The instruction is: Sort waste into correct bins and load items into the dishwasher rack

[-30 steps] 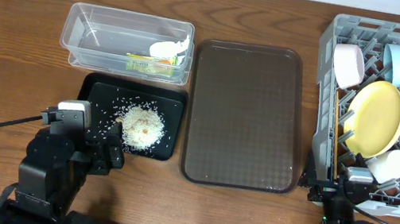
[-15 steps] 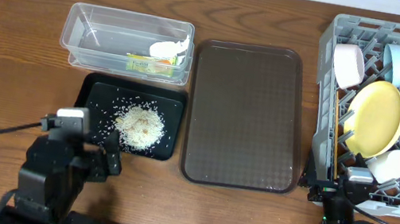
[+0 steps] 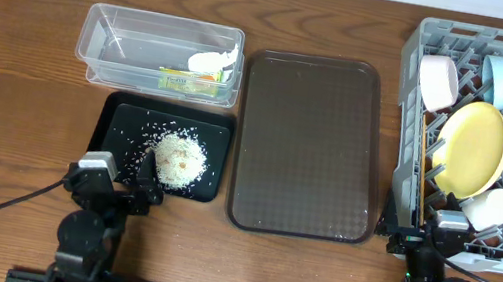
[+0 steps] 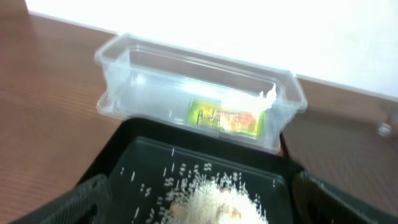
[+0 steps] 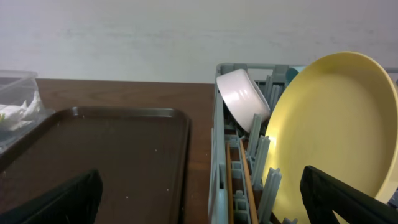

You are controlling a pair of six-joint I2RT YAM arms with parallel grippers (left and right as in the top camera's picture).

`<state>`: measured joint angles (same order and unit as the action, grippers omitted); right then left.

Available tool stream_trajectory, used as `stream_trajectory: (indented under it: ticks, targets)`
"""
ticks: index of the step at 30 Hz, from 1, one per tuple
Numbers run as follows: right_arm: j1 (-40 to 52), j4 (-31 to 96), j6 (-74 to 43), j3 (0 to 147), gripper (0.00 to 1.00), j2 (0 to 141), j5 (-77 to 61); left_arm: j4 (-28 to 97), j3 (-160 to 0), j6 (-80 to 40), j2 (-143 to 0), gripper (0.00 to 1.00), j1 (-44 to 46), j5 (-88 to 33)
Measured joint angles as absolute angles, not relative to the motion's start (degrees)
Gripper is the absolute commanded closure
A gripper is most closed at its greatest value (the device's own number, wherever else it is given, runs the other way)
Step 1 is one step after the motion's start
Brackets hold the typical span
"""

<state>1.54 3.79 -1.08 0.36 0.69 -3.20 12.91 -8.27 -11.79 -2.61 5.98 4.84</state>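
Conceivably, loose white rice scraps (image 3: 175,157) could be knocked off the shallow black rectangular tray (image 3: 216,130) by the released left gripper (image 4: 208,205) (right gripper (image 5: 202,204) released too).

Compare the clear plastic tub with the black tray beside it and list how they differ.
The clear tub is see-through with tall walls; the black tray is opaque and shallow. The clear tub holds a snack wrapper and a white crumpled scrap; the black tray holds loose rice. In the overhead view the clear tub lies above the black tray. Both are rectangular, of like footprint, left of the brown tray.
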Motion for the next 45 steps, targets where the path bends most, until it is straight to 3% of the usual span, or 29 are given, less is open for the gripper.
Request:
stream_trajectory:
  ticks: [5, 45]
  targets:
    - [1.56, 3.77, -1.08, 0.36, 0.01, 0.71, -3.22, 2.63, -2.04, -11.75, -0.73, 0.05, 5.32, 4.71]
    - [1.56, 3.79, -1.10, 0.36, 0.01, 0.69, -3.22, 2.63, -2.00, -10.44, -0.62, 0.05, 5.23, 4.69]
